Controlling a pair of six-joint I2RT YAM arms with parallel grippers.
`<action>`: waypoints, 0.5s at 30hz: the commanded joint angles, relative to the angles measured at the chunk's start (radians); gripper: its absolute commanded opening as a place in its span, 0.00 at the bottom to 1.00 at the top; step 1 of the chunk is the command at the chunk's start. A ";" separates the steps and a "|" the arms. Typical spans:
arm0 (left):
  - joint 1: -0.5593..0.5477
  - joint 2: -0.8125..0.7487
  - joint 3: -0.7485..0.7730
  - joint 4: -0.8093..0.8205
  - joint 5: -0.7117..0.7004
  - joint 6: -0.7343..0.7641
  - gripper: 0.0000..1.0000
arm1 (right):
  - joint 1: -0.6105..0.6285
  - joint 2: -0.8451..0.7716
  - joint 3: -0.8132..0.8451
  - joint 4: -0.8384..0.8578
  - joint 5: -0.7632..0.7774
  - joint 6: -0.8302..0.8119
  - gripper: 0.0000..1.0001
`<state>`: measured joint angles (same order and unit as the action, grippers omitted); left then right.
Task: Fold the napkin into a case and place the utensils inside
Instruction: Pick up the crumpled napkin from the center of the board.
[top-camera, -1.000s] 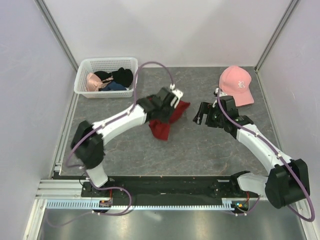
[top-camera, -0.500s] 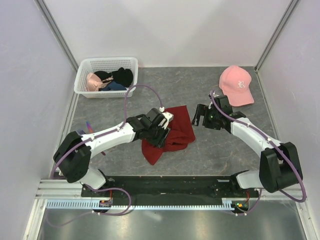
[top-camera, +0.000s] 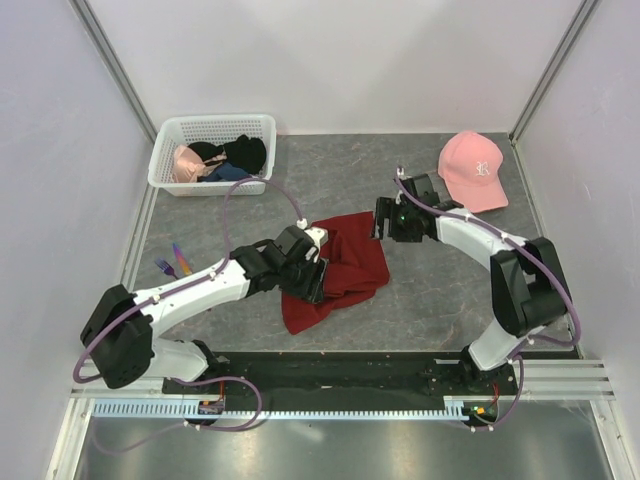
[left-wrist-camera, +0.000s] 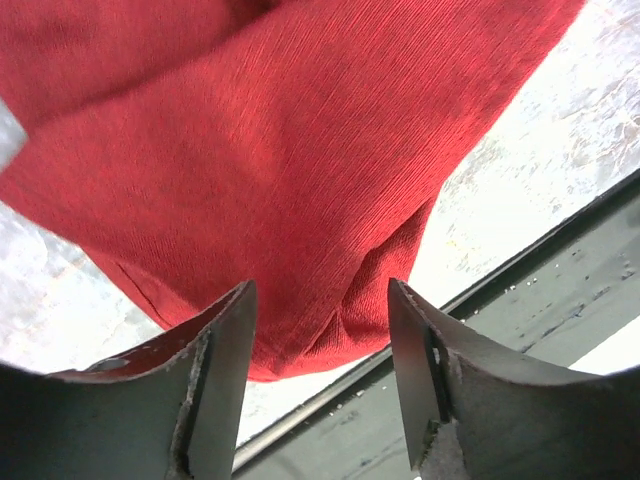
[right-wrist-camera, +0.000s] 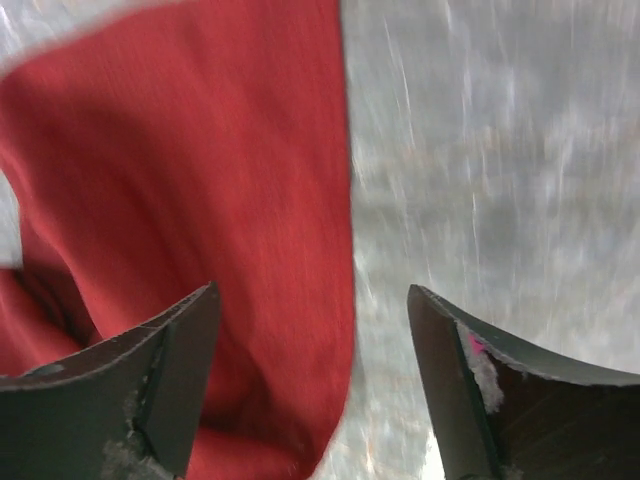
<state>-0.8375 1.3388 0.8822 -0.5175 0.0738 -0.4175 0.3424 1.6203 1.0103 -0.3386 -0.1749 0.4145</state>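
Since the earlier frames the dark red rectangular cloth napkin (top-camera: 340, 262) has gone from a bunched lump held at the left gripper (top-camera: 306, 272) to a flatter, partly rumpled sheet lying on the grey marbled table (top-camera: 440, 300). The left arm has drawn back toward its base and the right gripper (top-camera: 383, 217) has closed in on the napkin's far right corner. In the left wrist view the left gripper (left-wrist-camera: 320, 290) has its jaws spread above the napkin's (left-wrist-camera: 280, 170) near left part, pinching nothing. In the right wrist view the right gripper (right-wrist-camera: 312, 292) has its jaws spread wide, one finger over the napkin (right-wrist-camera: 190, 180) and the other over bare table, straddling the cloth's straight edge; contact cannot be judged. A white plastic mesh basket (top-camera: 213, 125) of dark and pink garments stands well beyond the napkin to its left; a pink baseball cap (top-camera: 473, 170) lies beyond it to the right. Small purple and orange utensils (top-camera: 172, 263) lie well to the napkin's left.
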 joint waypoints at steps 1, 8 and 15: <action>-0.003 -0.052 -0.041 0.010 -0.049 -0.115 0.60 | 0.036 0.079 0.163 -0.039 0.133 -0.065 0.81; -0.002 -0.225 -0.088 -0.096 -0.199 -0.351 0.66 | 0.069 0.197 0.286 -0.082 0.207 -0.106 0.74; 0.050 -0.361 -0.167 -0.138 -0.200 -0.720 0.64 | 0.086 0.220 0.315 -0.082 0.233 -0.109 0.73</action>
<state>-0.8303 1.0325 0.7708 -0.6312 -0.1020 -0.8593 0.4179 1.8328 1.2739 -0.4057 0.0177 0.3244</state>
